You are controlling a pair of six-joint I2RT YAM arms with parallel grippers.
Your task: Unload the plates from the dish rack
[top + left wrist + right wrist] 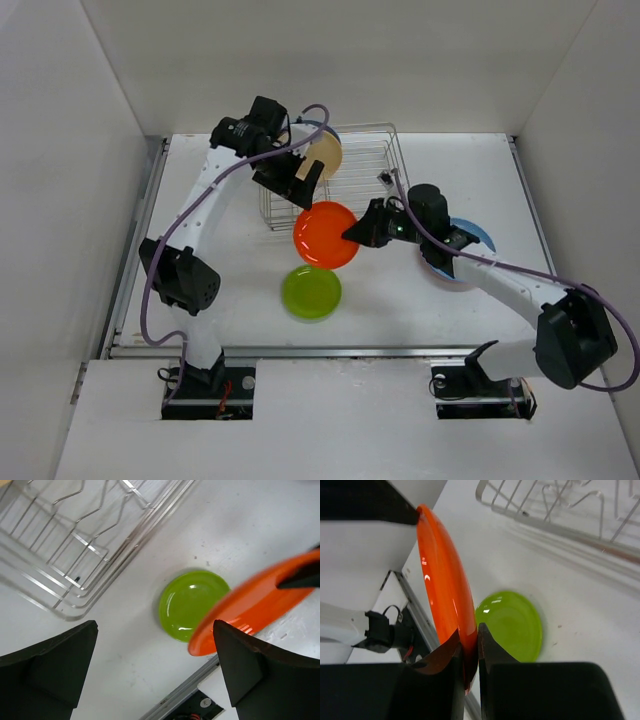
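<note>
Unloading partway: green plate (311, 293) and blue plate (478, 235) lie on table (450, 170), right gripper (467, 650) pinches orange plate (322, 232), left gripper (154, 630) spread, pale plate (327, 152) left in dish rack (370, 160).

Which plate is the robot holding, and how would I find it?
Start at the silver dish rack at the back. Just in front of it, the right claw pinches the rim of an orange-red plate. It is tilted in the grip, while the lime green plate lies flat.

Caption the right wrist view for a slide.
Right end effector shut on the orange-red plate, held on edge; green plate flat on the table; dish rack beyond.
</note>
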